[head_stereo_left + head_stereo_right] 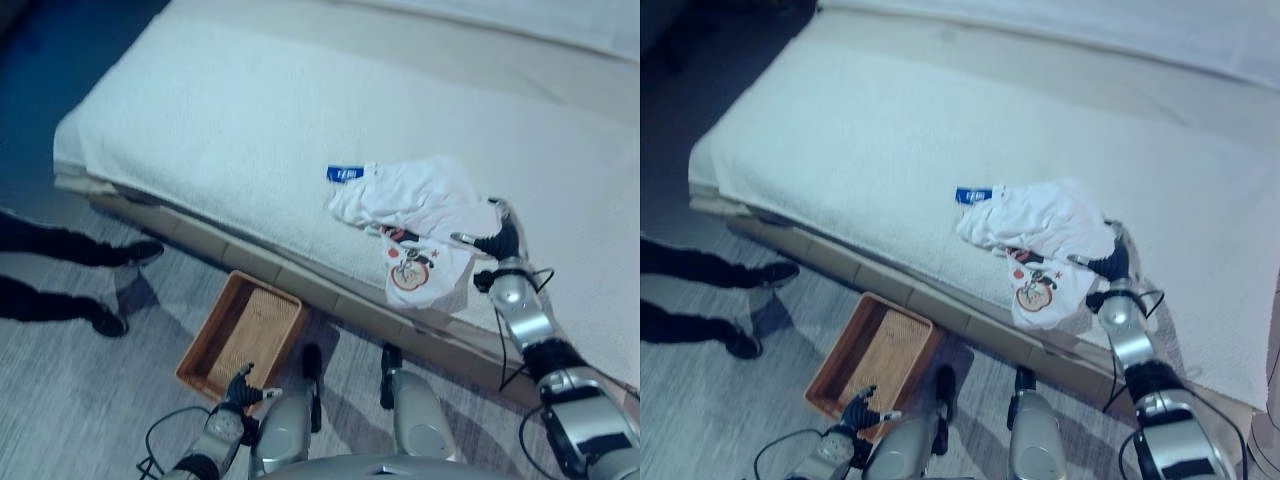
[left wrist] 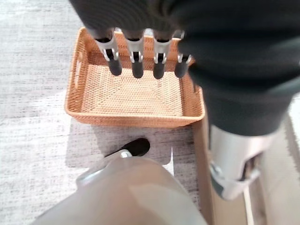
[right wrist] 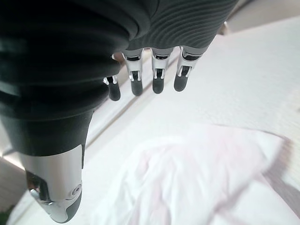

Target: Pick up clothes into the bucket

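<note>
A crumpled white garment (image 1: 415, 215) with a red and black print and a blue tag lies on the bed near its front edge, one part reaching the edge. My right hand (image 1: 503, 238) hovers just right of it with straight fingers (image 3: 157, 77), touching nothing; the white cloth (image 3: 187, 183) lies below them. A brown woven basket (image 1: 242, 335) sits empty on the floor beside the bed. My left hand (image 1: 240, 390) hangs low at the basket's near corner, its fingers (image 2: 137, 56) straight above the basket (image 2: 133, 96).
The bed (image 1: 250, 120) has a pale blanket and a wooden base along the floor. A person's dark legs and shoes (image 1: 95, 275) stand on the grey carpet, left of the basket.
</note>
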Controlling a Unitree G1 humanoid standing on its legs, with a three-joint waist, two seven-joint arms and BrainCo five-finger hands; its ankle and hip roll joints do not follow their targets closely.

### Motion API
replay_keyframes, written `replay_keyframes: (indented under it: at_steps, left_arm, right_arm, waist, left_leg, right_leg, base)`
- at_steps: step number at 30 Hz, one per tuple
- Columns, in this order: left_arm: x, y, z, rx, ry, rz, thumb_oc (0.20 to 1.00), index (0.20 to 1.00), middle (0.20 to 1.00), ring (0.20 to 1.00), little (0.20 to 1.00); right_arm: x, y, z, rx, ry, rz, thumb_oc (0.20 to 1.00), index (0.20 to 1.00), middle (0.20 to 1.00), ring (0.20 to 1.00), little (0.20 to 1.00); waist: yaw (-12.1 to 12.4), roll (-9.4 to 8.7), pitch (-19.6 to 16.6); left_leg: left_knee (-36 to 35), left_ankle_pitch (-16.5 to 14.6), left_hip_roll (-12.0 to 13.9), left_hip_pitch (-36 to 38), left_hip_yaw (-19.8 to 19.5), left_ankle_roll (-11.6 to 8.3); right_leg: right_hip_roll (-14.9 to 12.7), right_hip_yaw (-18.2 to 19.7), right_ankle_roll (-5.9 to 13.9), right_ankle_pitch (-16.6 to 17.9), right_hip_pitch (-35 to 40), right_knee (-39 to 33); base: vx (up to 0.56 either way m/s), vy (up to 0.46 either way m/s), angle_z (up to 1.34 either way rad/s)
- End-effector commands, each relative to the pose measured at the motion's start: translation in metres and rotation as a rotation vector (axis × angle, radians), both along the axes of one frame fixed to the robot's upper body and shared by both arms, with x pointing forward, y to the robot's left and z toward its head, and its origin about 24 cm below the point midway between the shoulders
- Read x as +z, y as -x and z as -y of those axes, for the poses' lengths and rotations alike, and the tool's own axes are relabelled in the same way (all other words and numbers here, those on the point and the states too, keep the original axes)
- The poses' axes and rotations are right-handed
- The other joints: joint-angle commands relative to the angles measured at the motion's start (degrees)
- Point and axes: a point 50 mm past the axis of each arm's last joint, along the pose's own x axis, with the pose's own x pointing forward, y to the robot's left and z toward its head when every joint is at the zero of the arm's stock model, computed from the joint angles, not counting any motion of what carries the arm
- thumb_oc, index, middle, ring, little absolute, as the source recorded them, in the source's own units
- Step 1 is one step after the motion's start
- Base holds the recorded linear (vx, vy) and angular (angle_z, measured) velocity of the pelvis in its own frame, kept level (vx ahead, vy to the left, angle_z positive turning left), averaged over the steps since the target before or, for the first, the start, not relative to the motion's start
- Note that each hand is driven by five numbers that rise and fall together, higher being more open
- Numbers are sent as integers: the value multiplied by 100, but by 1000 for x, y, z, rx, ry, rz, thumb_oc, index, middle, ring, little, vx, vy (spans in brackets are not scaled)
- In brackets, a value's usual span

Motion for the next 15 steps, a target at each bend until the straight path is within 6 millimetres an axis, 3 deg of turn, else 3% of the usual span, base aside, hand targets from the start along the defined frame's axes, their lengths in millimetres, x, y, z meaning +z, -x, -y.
replay_keyframes:
  at_steps: [1, 9, 12, 15]
  left_arm:
    - [3, -4, 11, 32, 43, 57, 1000, 1000, 1000, 1000, 1000]
    - [8, -19, 25, 2, 60, 92, 1000, 1000, 1000, 1000, 1000]
    - [12, -28, 32, -14, 71, 108, 1000, 1000, 1000, 1000, 1000]
    - [14, -33, 34, -19, 79, 120, 1000, 1000, 1000, 1000, 1000]
  right_arm:
    - [31, -12, 7, -27, 128, 87, 1000, 1000, 1000, 1000, 1000]
    - [73, -33, 46, -205, 250, -7, 1000, 1000, 1000, 1000, 1000]
    - [83, -29, 70, -288, 284, -88, 1000, 1000, 1000, 1000, 1000]
    - [89, -25, 81, -330, 310, -123, 1000, 1000, 1000, 1000, 1000]
  waist:
    - [132, -177, -24]
    - [333, -127, 519]
    - [433, -69, 713]
    - [473, -31, 809]
  left_leg:
    - [501, -359, -134, -188, -284, -38]
    - [759, -254, -152, -691, -619, -110]
    - [736, -152, -208, -818, -831, -132]
    - [738, -101, -244, -915, -929, -144]
  right_leg:
    - [-219, 12, 243, -58, 452, -166]
    - [-312, -190, 153, -209, -1, 364]
    - [-406, -343, 118, -261, -124, 516]
    - [-463, -447, 112, -273, -183, 568]
  base:
    - [-48, -44, 0]
    - [-54, -51, 19]
    - [-54, -48, 23]
    - [-44, -52, 48]
